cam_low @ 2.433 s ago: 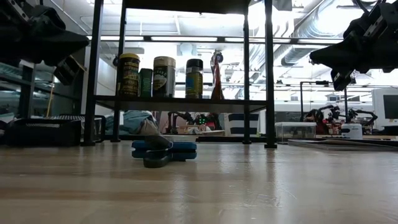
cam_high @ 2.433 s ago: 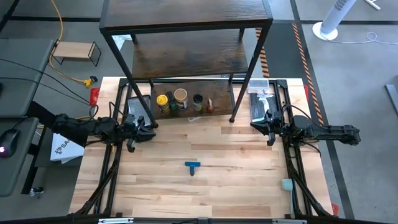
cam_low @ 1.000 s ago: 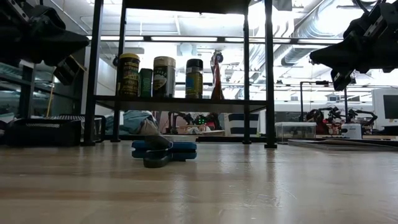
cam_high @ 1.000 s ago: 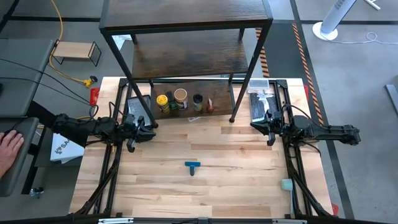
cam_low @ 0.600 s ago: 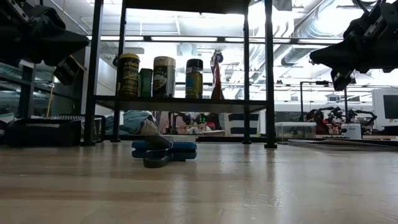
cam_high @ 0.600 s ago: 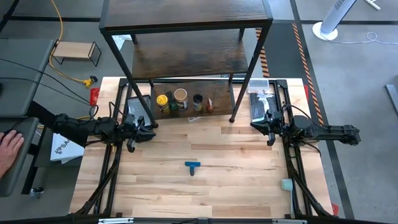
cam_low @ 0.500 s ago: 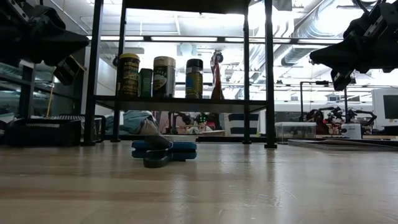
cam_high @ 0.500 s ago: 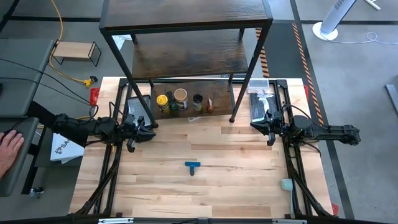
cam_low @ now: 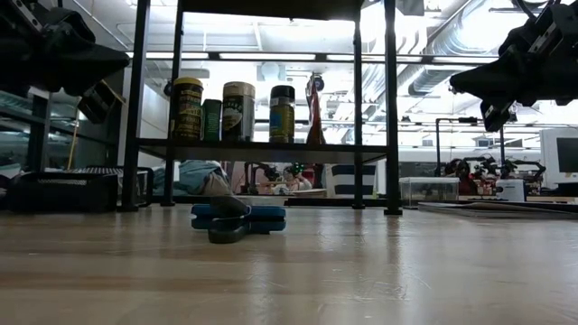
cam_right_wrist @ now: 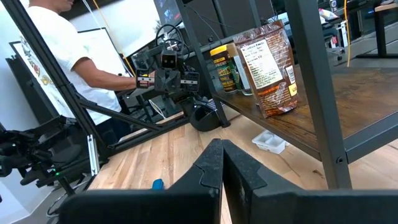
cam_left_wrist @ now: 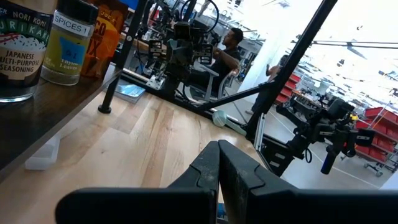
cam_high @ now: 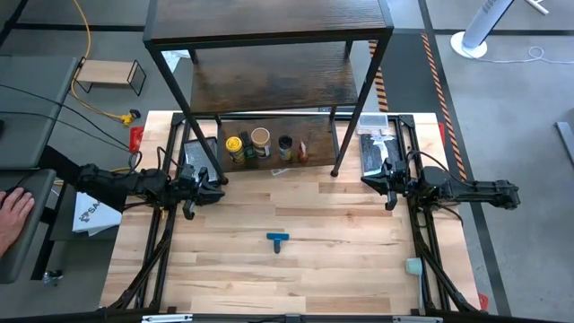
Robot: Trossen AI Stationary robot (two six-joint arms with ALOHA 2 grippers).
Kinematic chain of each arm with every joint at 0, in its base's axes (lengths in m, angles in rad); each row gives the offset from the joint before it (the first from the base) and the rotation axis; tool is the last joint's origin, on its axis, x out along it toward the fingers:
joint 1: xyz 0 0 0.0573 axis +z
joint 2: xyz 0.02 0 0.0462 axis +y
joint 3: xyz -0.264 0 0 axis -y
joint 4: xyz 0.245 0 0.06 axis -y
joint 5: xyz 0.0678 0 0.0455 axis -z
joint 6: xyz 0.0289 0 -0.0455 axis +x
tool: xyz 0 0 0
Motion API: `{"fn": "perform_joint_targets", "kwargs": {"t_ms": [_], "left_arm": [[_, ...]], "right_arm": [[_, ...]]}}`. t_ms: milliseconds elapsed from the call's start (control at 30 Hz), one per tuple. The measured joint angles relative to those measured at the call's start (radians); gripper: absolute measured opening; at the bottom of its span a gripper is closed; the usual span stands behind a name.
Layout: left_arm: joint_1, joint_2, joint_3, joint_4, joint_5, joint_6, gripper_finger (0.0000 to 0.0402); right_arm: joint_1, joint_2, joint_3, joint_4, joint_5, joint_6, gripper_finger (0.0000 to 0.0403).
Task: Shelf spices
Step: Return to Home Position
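Note:
The spices stand in a row on the lowest board of the dark wood shelf (cam_high: 269, 85): a yellow-lidded jar (cam_high: 234, 144), a small dark box (cam_low: 211, 119), a tan-lidded jar (cam_high: 260, 137), a black-lidded jar (cam_high: 285, 143) and a reddish-brown packet (cam_right_wrist: 268, 68). Each rests on its base. My left gripper (cam_high: 216, 187) hovers shut above the table's left side, near the shelf's front left leg. My right gripper (cam_high: 371, 181) hovers shut at the table's right side, near the front right leg. Neither touches anything.
A blue T-shaped plastic piece (cam_high: 277, 239) lies on the table in front of the shelf. A small clear plastic tray (cam_right_wrist: 268, 142) lies under the lowest board. The shelf's thin black legs (cam_low: 392, 108) stand on the table. A person's hand (cam_high: 11, 215) rests off the table's left side.

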Motion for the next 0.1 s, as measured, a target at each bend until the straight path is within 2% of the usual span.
{"fn": "perform_joint_targets", "kwargs": {"t_ms": [100], "left_arm": [[0.0, 0.0, 0.0, 0.0, 0.0, 0.0, 0.0001]], "right_arm": [[0.0, 0.0, 0.0, 0.0, 0.0, 0.0, 0.0]]}}
